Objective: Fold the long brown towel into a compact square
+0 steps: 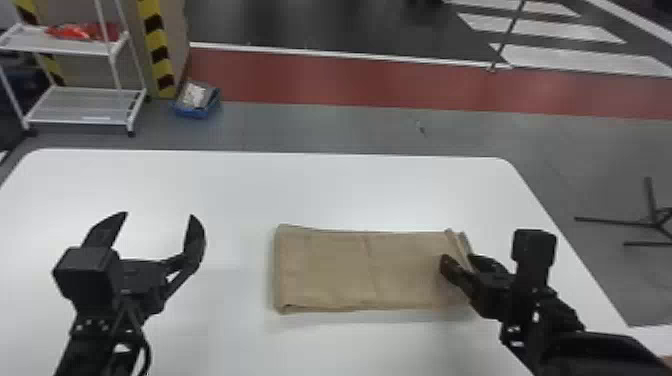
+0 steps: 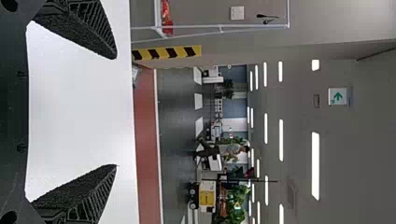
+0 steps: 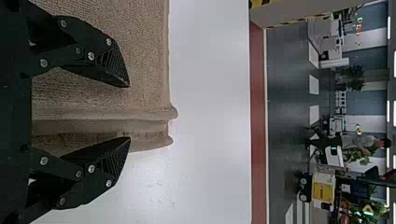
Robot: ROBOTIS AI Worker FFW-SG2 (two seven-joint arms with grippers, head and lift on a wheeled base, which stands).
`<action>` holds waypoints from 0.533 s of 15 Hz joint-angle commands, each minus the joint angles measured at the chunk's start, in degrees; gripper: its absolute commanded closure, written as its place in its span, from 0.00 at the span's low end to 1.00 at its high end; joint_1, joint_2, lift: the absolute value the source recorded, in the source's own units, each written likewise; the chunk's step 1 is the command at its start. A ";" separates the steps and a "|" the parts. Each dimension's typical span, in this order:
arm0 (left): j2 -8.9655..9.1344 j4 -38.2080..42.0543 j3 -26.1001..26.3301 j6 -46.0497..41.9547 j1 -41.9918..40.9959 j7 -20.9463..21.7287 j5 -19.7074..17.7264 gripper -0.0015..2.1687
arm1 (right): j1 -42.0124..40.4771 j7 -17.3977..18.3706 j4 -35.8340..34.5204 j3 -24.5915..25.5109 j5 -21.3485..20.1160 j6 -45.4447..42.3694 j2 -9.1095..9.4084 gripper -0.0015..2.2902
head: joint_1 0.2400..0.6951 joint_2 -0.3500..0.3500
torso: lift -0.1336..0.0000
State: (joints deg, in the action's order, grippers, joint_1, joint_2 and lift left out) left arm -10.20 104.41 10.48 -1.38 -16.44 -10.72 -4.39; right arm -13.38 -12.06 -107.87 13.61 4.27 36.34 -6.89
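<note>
The brown towel [image 1: 340, 270] lies folded into a flat rectangle on the white table, with layered folded edges at its right end. Over that right end stands my right gripper [image 1: 459, 261], its fingers apart on either side of the folds. From the right wrist, the towel's ridged edge [image 3: 154, 113] runs between the open fingers of the right gripper [image 3: 128, 112], one finger over the towel's top and the other just beyond the edge. My left gripper [image 1: 159, 216] is open above the table, left of the towel; the left wrist view shows the left gripper [image 2: 116, 112] with nothing between its fingers.
The white table [image 1: 240, 185] extends around the towel, with its right edge sloping close beyond my right arm. Past the far edge, a white shelf rack [image 1: 80, 107] and a blue box [image 1: 197, 102] stand on the floor; a black stand [image 1: 650, 222] is off to the right.
</note>
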 commanded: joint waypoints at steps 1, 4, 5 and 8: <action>0.00 0.00 0.07 0.11 0.00 -0.01 0.00 0.02 | -0.15 -0.15 -0.42 -0.07 0.48 0.18 0.03 0.26 | 1.00 0.26 | 0.14; -0.08 0.00 -0.02 0.11 0.00 -0.09 0.09 0.02 | -0.24 -0.50 -0.59 0.11 0.74 0.89 -0.06 0.39 | 1.00 0.26 | 0.14; 0.00 0.00 -0.02 0.11 0.00 -0.09 0.09 0.02 | -0.15 -0.68 -0.59 0.11 0.83 1.24 -0.06 0.41 | 1.00 0.26 | 0.14; -0.08 -0.18 -0.02 0.11 0.00 -0.09 0.09 0.02 | -0.24 -0.86 -1.56 0.28 1.01 1.41 -0.06 0.41 | 1.00 0.26 | 0.14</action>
State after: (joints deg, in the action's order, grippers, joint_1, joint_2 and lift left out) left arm -10.26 104.32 10.46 -1.27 -16.44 -10.81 -4.30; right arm -13.48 -12.88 -108.77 13.80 5.14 37.58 -6.94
